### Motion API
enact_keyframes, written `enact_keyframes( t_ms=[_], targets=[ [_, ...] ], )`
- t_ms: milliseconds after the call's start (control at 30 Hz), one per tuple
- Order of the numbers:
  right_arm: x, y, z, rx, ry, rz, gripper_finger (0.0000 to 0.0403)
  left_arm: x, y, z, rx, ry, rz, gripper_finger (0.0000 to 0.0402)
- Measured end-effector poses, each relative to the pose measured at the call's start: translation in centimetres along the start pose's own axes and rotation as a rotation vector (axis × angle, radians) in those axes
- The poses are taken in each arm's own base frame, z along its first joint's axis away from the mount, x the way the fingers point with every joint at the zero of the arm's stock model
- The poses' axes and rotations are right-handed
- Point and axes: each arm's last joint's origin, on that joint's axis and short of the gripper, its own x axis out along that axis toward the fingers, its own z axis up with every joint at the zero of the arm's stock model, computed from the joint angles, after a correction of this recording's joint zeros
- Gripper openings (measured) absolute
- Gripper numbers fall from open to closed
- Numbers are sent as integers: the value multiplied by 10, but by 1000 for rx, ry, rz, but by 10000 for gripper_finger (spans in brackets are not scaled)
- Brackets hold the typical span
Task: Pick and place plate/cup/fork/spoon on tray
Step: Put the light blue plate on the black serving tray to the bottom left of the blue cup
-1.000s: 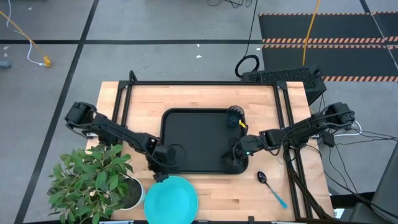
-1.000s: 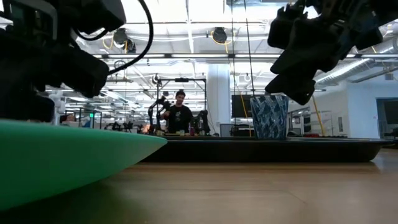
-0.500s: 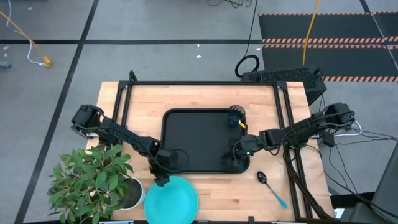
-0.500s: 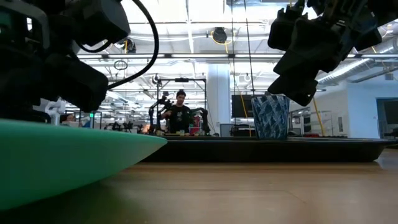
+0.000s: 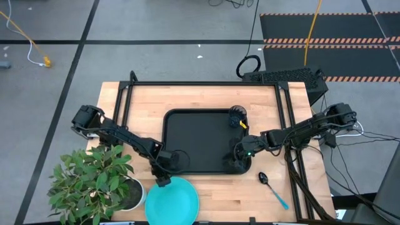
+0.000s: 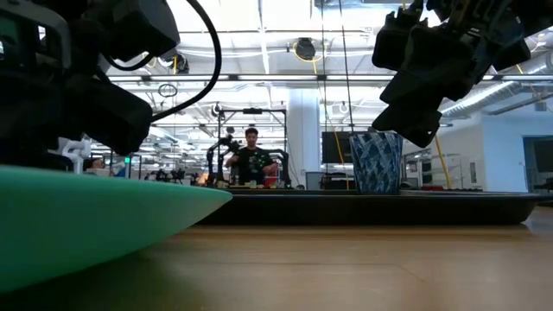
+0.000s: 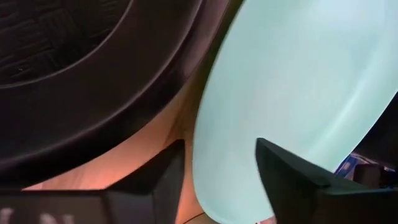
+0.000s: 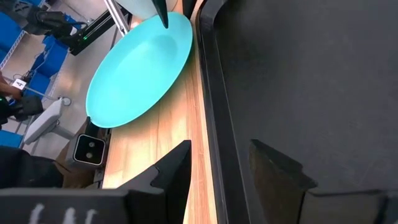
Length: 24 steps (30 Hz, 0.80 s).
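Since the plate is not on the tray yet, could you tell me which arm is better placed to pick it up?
Left: its open pincer hovers at the plate's rim, while the right pincer is over the tray's near right corner.

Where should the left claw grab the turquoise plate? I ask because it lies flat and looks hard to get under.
Judging by its pose, take the plate by its rim, at the edge nearest the tray. The left claw already hangs there, its fingers open astride that rim. The plate is too wide to span, so one finger above and one below the edge seems best.

A small white label reads "4".
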Motion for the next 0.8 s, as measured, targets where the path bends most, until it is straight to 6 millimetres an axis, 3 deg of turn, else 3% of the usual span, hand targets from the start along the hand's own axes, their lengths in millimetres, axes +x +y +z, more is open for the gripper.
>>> enact_keyframes(
  t_ms=[267,500,800],
  targets=[
    [0,0,0,-2,0,0,151,0,2,-3,-8,65,-23,20],
    [0,0,0,-7,-1,0,151,-4,4,-3,-3,127,-68,7],
    [0,-1,0,-12,6,-8,151,-30,5,10,54,31,-149,5]
  ],
)
